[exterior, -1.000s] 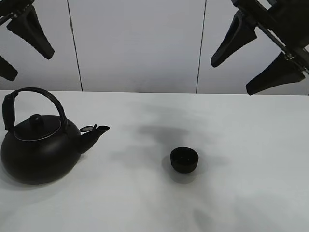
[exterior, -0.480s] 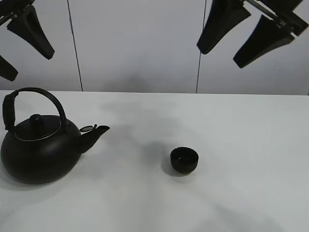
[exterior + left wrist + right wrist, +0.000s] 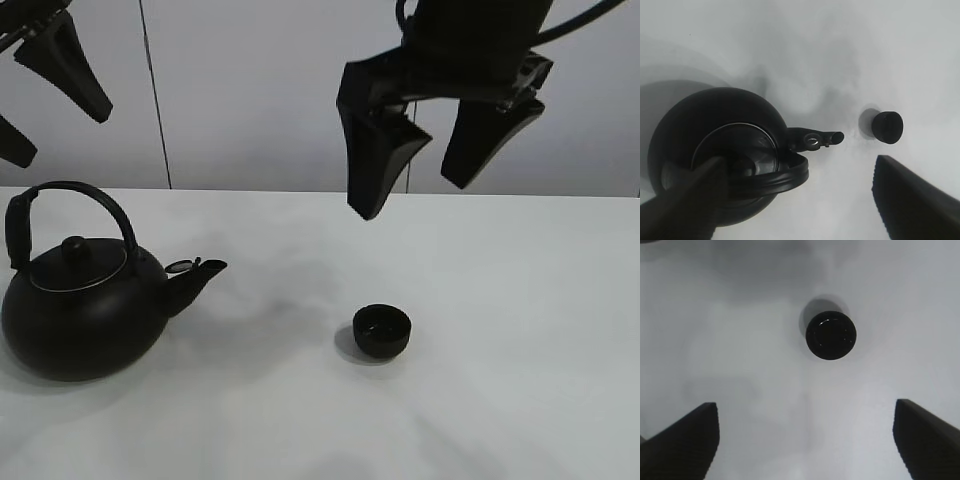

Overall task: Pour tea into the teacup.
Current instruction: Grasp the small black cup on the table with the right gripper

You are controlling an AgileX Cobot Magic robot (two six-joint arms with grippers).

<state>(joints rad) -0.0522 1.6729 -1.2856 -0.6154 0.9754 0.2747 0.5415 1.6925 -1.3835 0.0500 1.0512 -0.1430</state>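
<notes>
The small black teacup stands on the white table, right of centre. The big black kettle with an arched handle stands at the left, its spout pointing towards the cup. My right gripper is open and empty, high above the cup. The right wrist view shows the cup between and beyond the spread fingers. My left gripper is open and empty, high over the kettle. The left wrist view shows the kettle and the cup. No tea is visible.
A pale panelled wall stands behind the table's far edge. Bare white table surface lies around the cup and to its right.
My right gripper has swung from the upper right corner leftwards and down, to above the teacup. The left gripper, kettle and cup have not moved.
</notes>
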